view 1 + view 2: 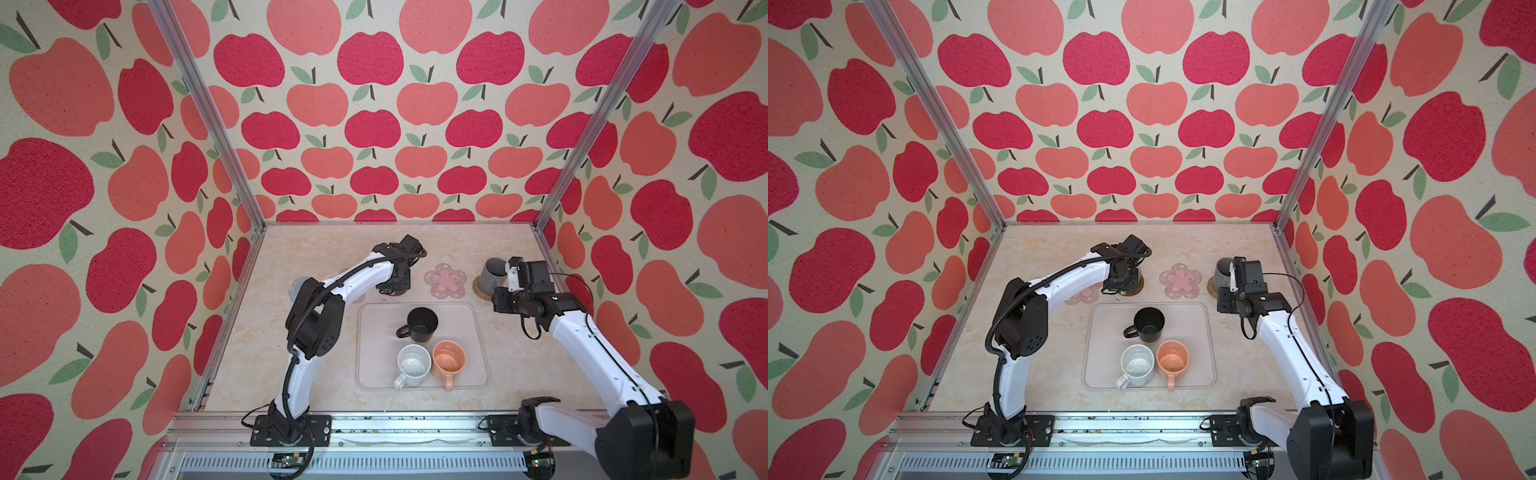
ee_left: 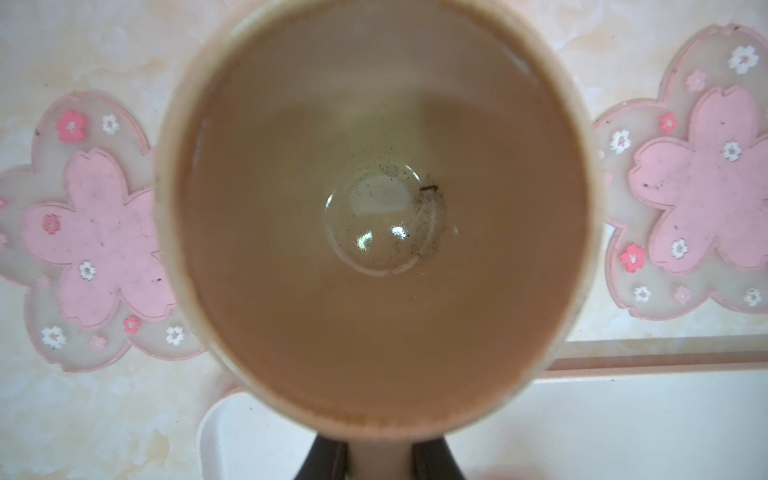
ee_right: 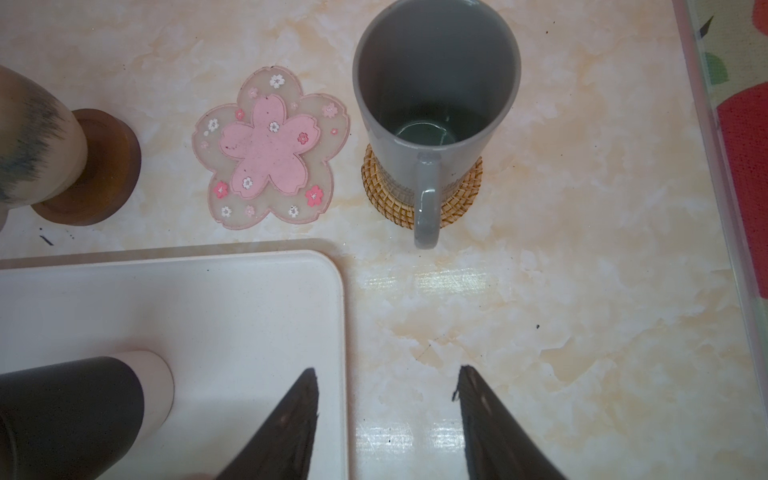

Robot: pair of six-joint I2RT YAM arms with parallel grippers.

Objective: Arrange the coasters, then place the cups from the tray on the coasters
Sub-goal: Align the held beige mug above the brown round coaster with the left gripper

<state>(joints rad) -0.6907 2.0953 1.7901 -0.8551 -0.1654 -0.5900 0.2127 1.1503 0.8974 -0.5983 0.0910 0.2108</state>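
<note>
My left tool (image 1: 393, 285) is clamped on the cream mug (image 2: 374, 216), my right tool (image 3: 386, 399) half-open and empty — if I release with the mug off-centre on the brown coaster (image 3: 112, 178) below, it could tip.

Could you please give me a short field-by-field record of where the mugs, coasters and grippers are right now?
left gripper: shut on cream mug, over brown wooden coaster
right gripper: open, empty, near tray corner
grey mug: upright on rattan coaster
on tray: black mug, white mug, peach mug
bare coasters: left pink flower coaster, right pink flower coaster, grey crocheted coaster
</note>
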